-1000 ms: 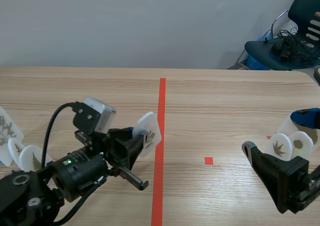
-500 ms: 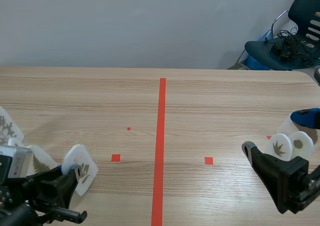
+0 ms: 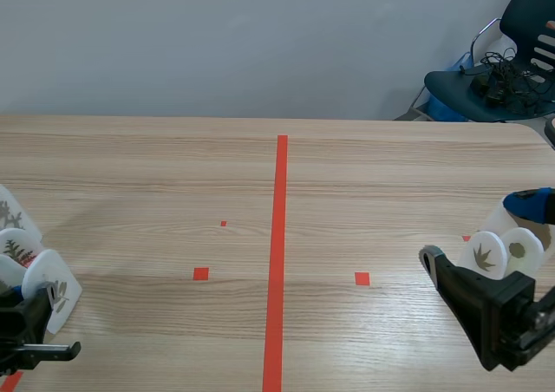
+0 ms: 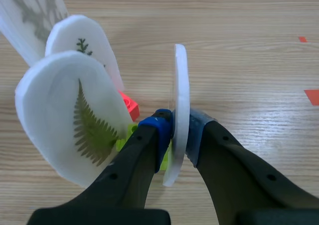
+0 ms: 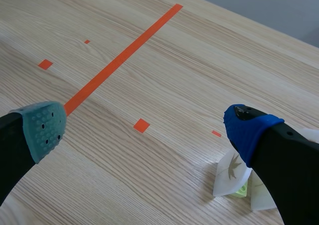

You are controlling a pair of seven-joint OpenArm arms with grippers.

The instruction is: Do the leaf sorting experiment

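Pale wood desk (image 3: 364, 166) fills my screens, with a grey wall (image 3: 217, 36) behind it. My left tool (image 4: 178, 131) is clenched on a white disc (image 4: 180, 85), which stands upright and edge-on between the blue pads. In the scene view that disc sits low at the desk's near left end, and I can make out a brownish leaf on its face. Just beside it, on the left finger's side, a fern card (image 4: 70, 115) stands tilted. A sprig card (image 4: 84, 48) stands behind that, and a third card (image 4: 32, 11) with a grey frond stands farther back. A red block (image 4: 129, 105) and a green block (image 4: 124, 141) show at the foot of the fern card, between it and the disc. I cannot tell whether the disc touches them.

Across the desk, well apart from all this, my right tool (image 5: 147, 128) hangs released, its pads spread wide over bare wood. Two more leaf discs stand near its blue-padded finger: a maple disc (image 3: 484, 255) and a round-leaf disc (image 3: 522, 250), side by side. A red tape line (image 3: 277, 253) runs down the middle of the desk between the two groups. A dark chair (image 3: 520, 71) with a tangle of cables on its seat stands beyond the far right corner.
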